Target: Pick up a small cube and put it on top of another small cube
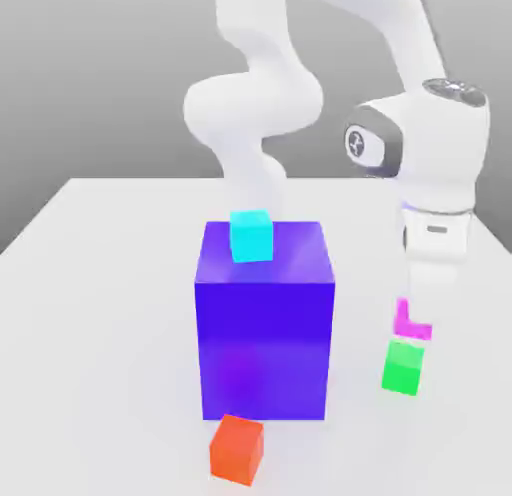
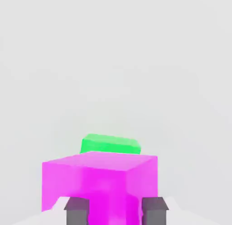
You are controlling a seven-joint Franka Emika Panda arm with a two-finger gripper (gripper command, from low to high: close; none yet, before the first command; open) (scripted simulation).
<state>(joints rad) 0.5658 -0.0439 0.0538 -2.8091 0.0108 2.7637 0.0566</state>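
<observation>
orange-red cube is sitting nearest, before the big blue-purple cube. arm is reaching down at the exterior view's right; gripper is pinching the magenta cube near the green cube. bare table is separating them from the blue-purple block, whose top is carrying a cyan cube. pale table is meeting grey background.

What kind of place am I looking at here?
Probably a computer-simulated robot test scene, not a real room: a smooth white robot arm, a bare pale tabletop against a blank gray backdrop, and plain, brightly colored cubes like the orange-red one.
</observation>
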